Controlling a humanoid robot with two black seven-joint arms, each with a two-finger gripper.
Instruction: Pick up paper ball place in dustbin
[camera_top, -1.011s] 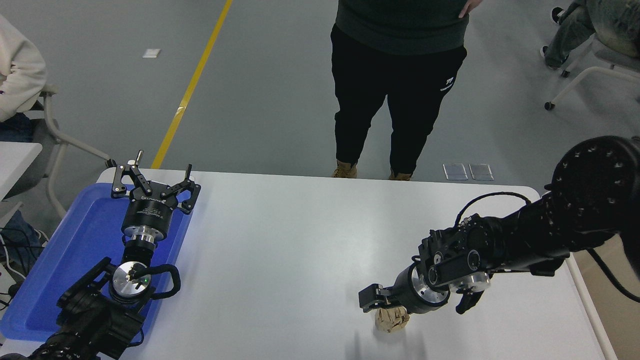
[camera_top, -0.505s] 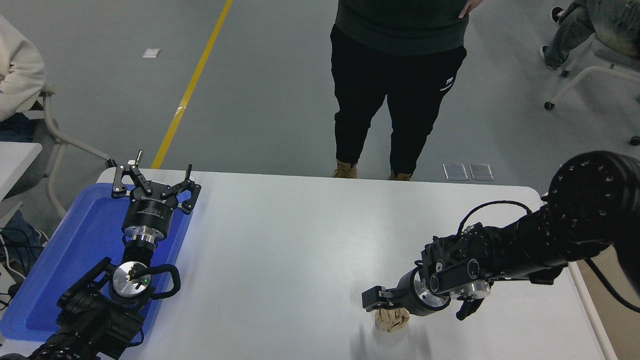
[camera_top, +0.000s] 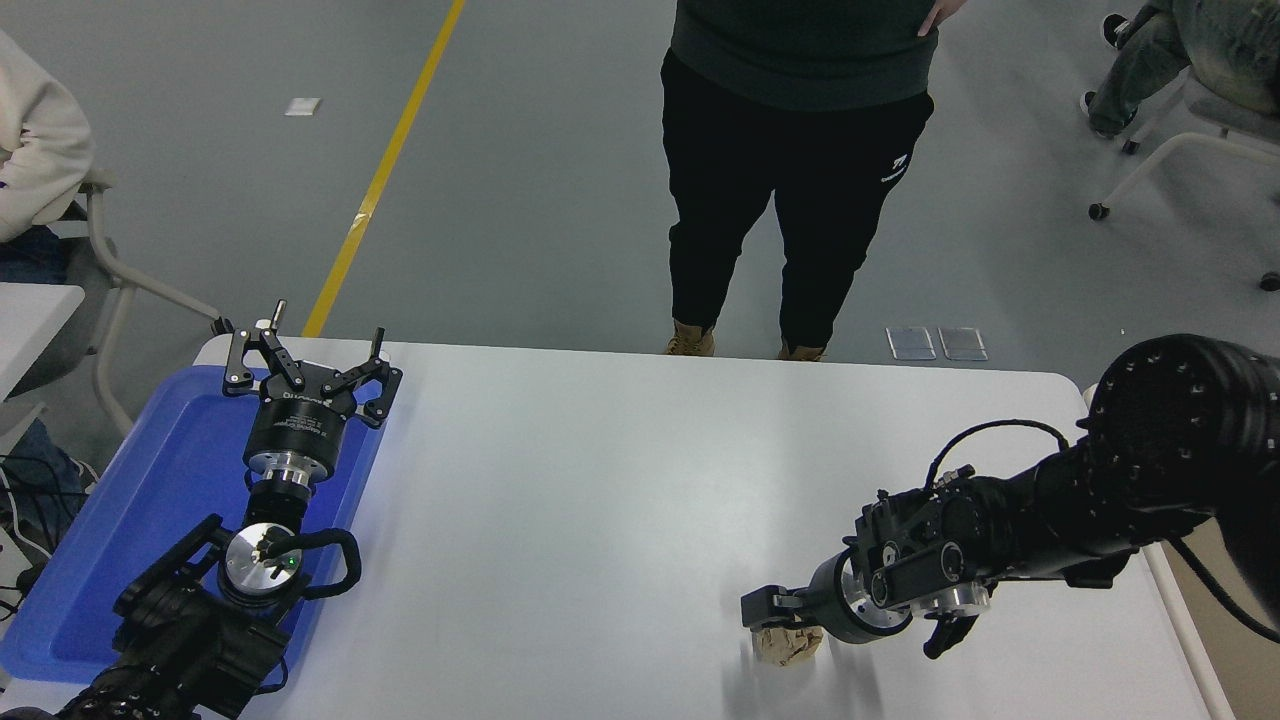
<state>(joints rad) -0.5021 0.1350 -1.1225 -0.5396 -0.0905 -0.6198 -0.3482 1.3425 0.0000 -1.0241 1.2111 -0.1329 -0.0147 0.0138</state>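
Since the earlier frames the right gripper (camera_top: 778, 622) has sunk lower and slid a little rightward, and the paper ball (camera_top: 786, 645) beneath it has shifted slightly right with it; the fingers (camera_top: 765, 607) sit right on top of the tan wad, though whether they pinch it or merely rest over it I cannot tell; the ball lies on the white surface (camera_top: 600, 520) near its front edge, right of centre; the left gripper (camera_top: 308, 368), fingers spread, is parked over the blue tray (camera_top: 150, 500) at the far left; a person (camera_top: 800, 150) stands at the far side.
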